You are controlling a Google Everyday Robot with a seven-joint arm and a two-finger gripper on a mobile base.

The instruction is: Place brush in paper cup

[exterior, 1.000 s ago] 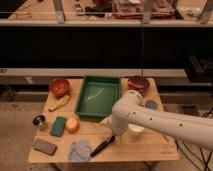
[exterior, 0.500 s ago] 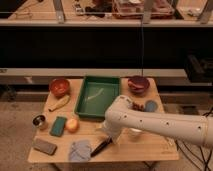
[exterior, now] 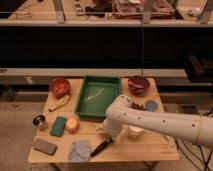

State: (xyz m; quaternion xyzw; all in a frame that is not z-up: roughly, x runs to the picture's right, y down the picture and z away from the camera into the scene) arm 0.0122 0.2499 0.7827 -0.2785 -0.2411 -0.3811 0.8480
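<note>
The brush (exterior: 101, 147) lies on the wooden table (exterior: 150, 147) near its front edge, black handle slanting up to the right, its lower end beside a grey cloth (exterior: 79, 150). My gripper (exterior: 108, 132) hangs from the white arm just above the brush's upper end; whether it touches the brush does not show. The white paper cup (exterior: 134, 131) stands upright just right of the gripper, partly hidden behind the arm.
A green tray (exterior: 80, 100) sits at the table's middle back. Left: a red bowl (exterior: 59, 86), a yellowish banana-like object (exterior: 59, 103), a metal cup (exterior: 39, 121), a green sponge (exterior: 58, 126), an orange fruit (exterior: 72, 125), a dark block (exterior: 44, 146). Right: a dark bowl (exterior: 138, 84), a blue round object (exterior: 151, 105).
The arm has moved down, bringing the gripper from higher up to just over the brush's upper end. The brush and cup have not moved.
</note>
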